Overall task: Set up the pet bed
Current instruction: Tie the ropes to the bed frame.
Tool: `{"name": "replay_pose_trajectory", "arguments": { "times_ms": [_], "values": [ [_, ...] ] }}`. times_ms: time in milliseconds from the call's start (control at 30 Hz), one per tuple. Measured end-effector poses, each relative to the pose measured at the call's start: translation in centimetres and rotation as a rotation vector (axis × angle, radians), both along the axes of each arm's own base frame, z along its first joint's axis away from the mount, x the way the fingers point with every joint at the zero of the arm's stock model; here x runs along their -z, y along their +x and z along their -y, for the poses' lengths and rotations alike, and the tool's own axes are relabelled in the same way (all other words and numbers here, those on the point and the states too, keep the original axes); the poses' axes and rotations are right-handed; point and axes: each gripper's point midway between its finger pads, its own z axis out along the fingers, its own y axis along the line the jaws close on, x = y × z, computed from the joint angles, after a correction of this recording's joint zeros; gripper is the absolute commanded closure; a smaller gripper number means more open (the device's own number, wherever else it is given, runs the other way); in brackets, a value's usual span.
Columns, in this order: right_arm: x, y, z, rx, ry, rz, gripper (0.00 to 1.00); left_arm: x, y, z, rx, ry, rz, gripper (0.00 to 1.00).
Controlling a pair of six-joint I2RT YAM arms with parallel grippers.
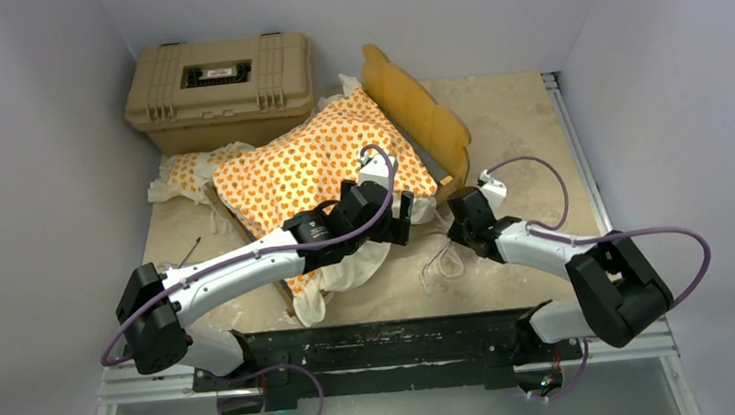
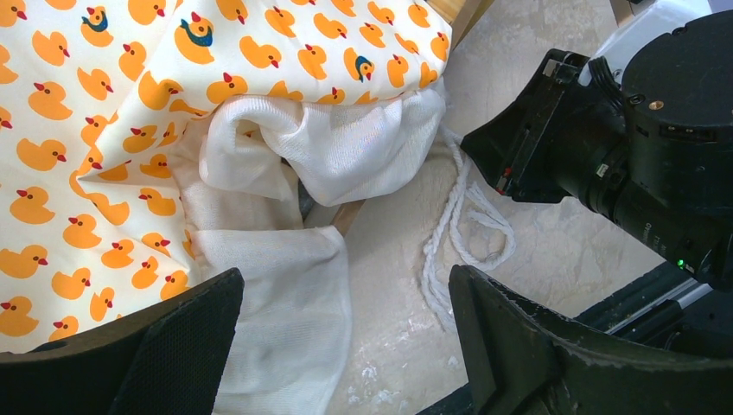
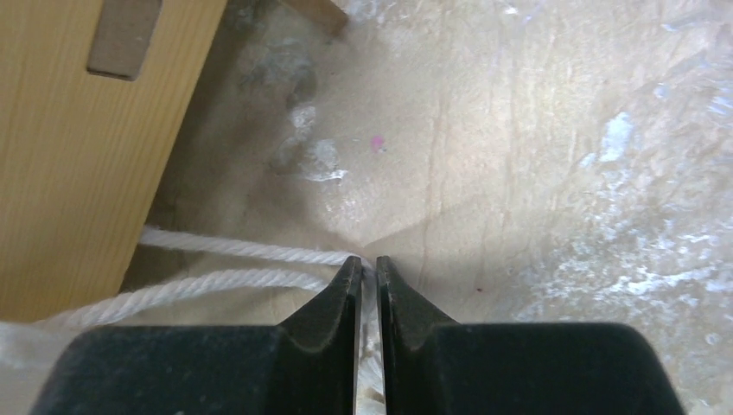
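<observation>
Tie-down is judged underway: a white twisted cord (image 3: 242,251) is pinched in the right hand (image 3: 368,264), light-wood bed frame (image 3: 78,156) just left, orange-duck ruffled cushion (image 2: 104,112) under the wide left hand (image 2: 346,277). Taut pulling is needed.

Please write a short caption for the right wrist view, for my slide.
Right hand pinches the white cord beside the wooden bed frame.

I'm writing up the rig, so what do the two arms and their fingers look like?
Left arm and right arm: white link shells, black joint housings, a thin purple cable looping along each. The fingers are black, broad wedges with finely textured inner faces. A green light shows on the right wrist.
</observation>
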Motion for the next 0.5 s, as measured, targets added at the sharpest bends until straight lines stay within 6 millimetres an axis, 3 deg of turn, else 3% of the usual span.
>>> {"name": "replay_pose_trajectory", "arguments": {
  "times_ms": [100,267,500],
  "values": [
    [0.0,-0.3,0.6,0.013,-0.008,-0.012,0.83,0.0,0.0,0.0,0.000,0.000,0.000,0.11],
    [-0.6,-0.7,1.0,0.008,-0.016,-0.015,0.72,0.0,0.0,0.0,0.000,0.000,0.000,0.11],
    [-4.5,0.1,-0.2,-0.120,-0.004,0.087,0.69,0.6,-0.3,0.3,0.027,-0.006,-0.008,0.11]
  ]
}}
